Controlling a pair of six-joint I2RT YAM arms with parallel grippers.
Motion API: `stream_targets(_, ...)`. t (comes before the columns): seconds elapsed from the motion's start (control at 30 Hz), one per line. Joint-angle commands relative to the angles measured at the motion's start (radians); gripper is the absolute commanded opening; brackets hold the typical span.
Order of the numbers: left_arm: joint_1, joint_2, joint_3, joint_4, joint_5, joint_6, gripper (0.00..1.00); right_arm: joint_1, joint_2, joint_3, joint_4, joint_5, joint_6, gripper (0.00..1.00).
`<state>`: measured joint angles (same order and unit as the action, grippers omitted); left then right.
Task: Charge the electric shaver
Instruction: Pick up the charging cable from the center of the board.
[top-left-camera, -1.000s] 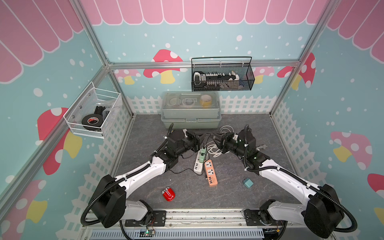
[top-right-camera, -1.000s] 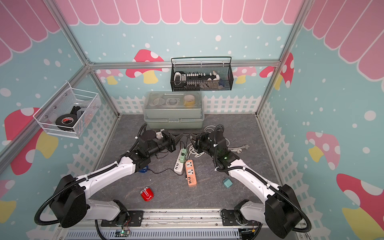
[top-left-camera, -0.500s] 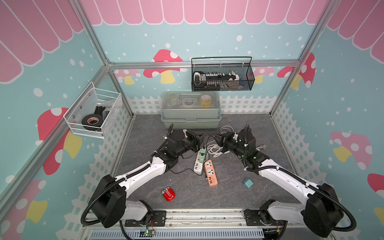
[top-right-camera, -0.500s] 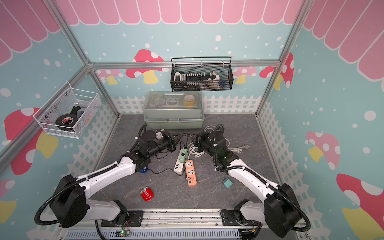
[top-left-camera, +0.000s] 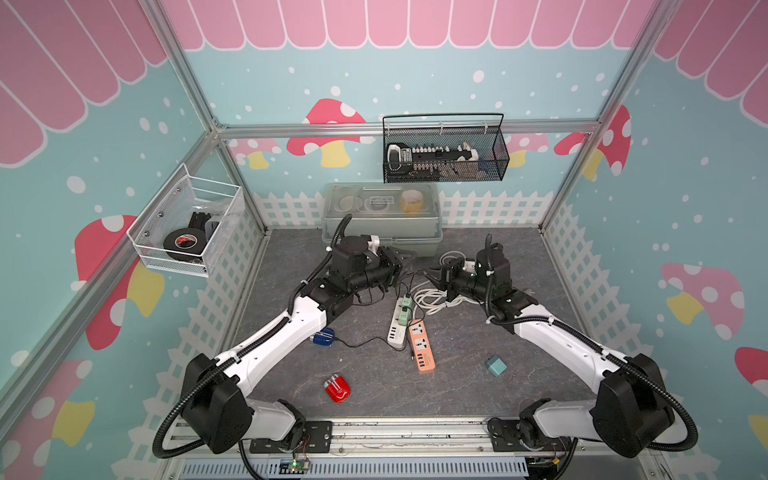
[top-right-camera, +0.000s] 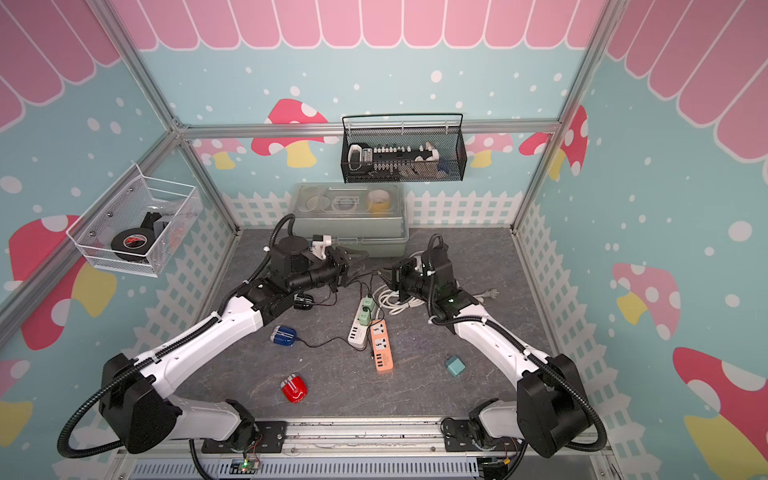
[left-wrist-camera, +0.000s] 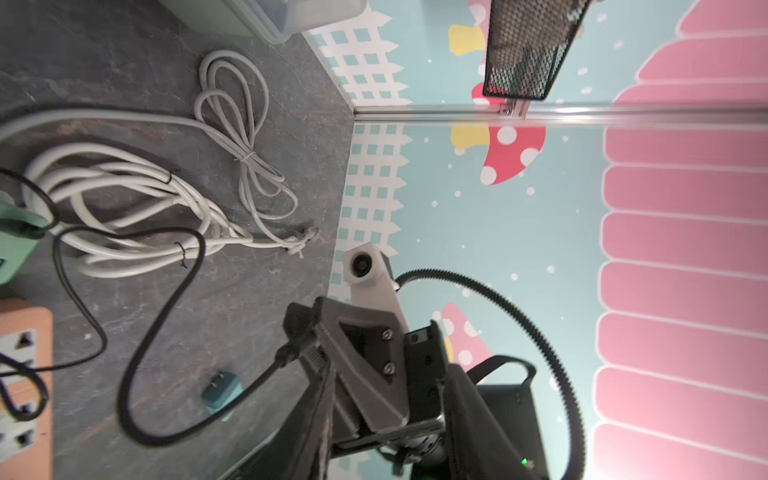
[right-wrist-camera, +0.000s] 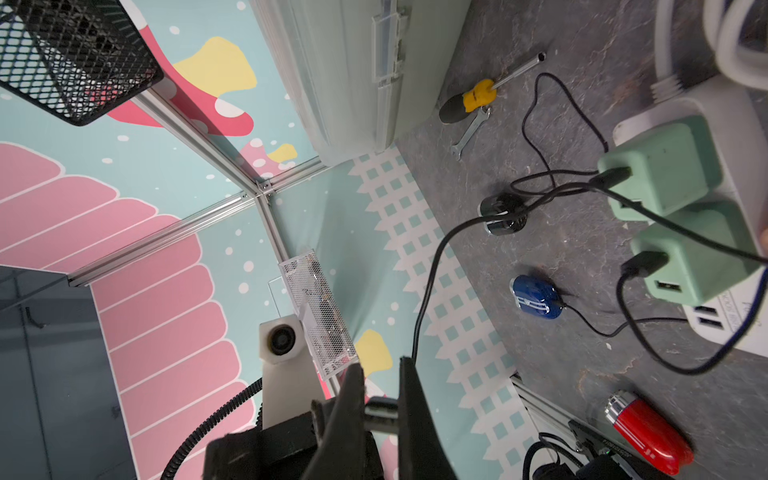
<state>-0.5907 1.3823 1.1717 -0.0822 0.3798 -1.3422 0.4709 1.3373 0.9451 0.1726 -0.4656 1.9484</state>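
My right gripper (top-left-camera: 430, 276) (right-wrist-camera: 381, 365) is shut on the plug end (right-wrist-camera: 380, 409) of a thin black charging cable (right-wrist-camera: 428, 282), held above the mat. The cable runs back towards the green adapters (top-left-camera: 405, 307) on the white power strip (top-left-camera: 397, 330). My left gripper (top-left-camera: 409, 255) faces it at close range, open, its fingers either side of the right one's tips. Three small shavers lie on the mat: a black one (top-right-camera: 303, 300) beneath my left forearm, a blue one (top-left-camera: 322, 336) with a cable attached, and a red one (top-left-camera: 337, 388) near the front.
An orange power strip (top-left-camera: 422, 349) lies beside the white one. White coiled cords (top-left-camera: 432, 297) lie under the right gripper. A grey lidded box (top-left-camera: 382, 216) stands at the back, with a yellow-handled screwdriver (right-wrist-camera: 480, 95) beside it. A teal adapter cube (top-left-camera: 496, 365) sits front right.
My left gripper has opened and let go of the cable plug. My right gripper has shut on it. My left arm has risen a little, and my right arm has barely moved.
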Motion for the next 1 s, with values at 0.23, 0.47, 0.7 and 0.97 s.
stream_targets(0.23, -0.014, -0.068, -0.006, -0.219, -0.066, 0.658, 0.53, -0.045, 0.051, 0.123, -0.143, -0.218, 0.008, 0.04)
stream_targets(0.47, 0.005, -0.080, 0.006, -0.215, -0.088, 0.801, 0.72, -0.048, 0.065, 0.144, -0.188, -0.273, 0.003, 0.04)
stream_targets(0.7, 0.026, -0.011, 0.016, -0.183, 0.124, 0.820, 0.71, -0.058, 0.071, 0.149, -0.187, -0.275, 0.018, 0.04)
stream_targets(0.97, 0.023, 0.028, -0.004, -0.133, 0.136, 0.778, 0.66, -0.061, 0.083, 0.161, -0.158, -0.286, 0.048, 0.04)
